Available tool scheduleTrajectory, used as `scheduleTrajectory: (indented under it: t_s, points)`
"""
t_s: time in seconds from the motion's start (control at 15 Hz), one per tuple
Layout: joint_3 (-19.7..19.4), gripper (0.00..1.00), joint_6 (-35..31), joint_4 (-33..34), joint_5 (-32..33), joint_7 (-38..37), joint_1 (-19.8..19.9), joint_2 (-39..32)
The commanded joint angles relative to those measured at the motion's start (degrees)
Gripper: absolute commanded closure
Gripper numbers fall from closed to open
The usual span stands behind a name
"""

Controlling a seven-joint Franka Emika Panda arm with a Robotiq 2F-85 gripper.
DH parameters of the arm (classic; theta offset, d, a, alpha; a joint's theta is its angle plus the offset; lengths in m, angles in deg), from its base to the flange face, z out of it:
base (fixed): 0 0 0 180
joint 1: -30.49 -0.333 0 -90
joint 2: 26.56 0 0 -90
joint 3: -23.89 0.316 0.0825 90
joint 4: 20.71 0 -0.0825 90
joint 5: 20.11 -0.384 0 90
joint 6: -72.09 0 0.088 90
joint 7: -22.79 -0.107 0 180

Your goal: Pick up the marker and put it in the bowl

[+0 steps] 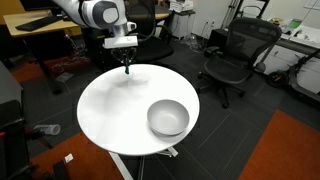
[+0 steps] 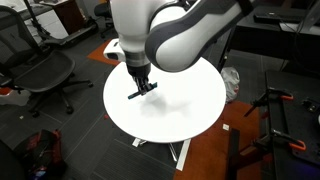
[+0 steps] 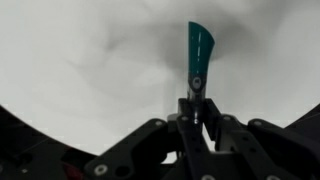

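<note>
Gripper is clenched on the marker near its middle, w/ an end sticking out on each side of the jaws. It's by the table edge, well apart from the bowl. It's clear of the top. For the carry: lift enough to clear the bowl rim, go slow so the mid-grip doesn't pivot, center over the bowl, release low.

- The marker is a short, thin teal-blue stick. It is pinched near its middle between the fingers of the gripper, and its ends jut out past the fingertips.
- The bowl is round, deep and grey-silver. It stands upright, well apart from the gripper.
</note>
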Motion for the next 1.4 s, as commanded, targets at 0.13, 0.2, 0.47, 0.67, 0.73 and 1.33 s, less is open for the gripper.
scheduleTrajectory:
  t_s: [0.13,0.2,0.47,0.67,0.73,1.33]
  points:
    - [-2.22,0.95,1.41,-2.59,-2.89,-1.82,3.28,9.90]
    - [-2.98,0.95,1.41,-2.69,-3.28,-2.39,3.84,11.19]
    - [-6.14,0.95,1.29,-2.57,-3.60,-6.52,5.65,14.44]
    - [-7.81,0.95,1.09,-2.58,-4.06,-9.65,7.08,15.70]
    - [-8.34,0.95,1.08,-2.64,-4.29,-10.72,7.62,16.03]
    - [-12.37,0.95,0.70,-4.23,-7.41,-19.63,10.99,16.21]
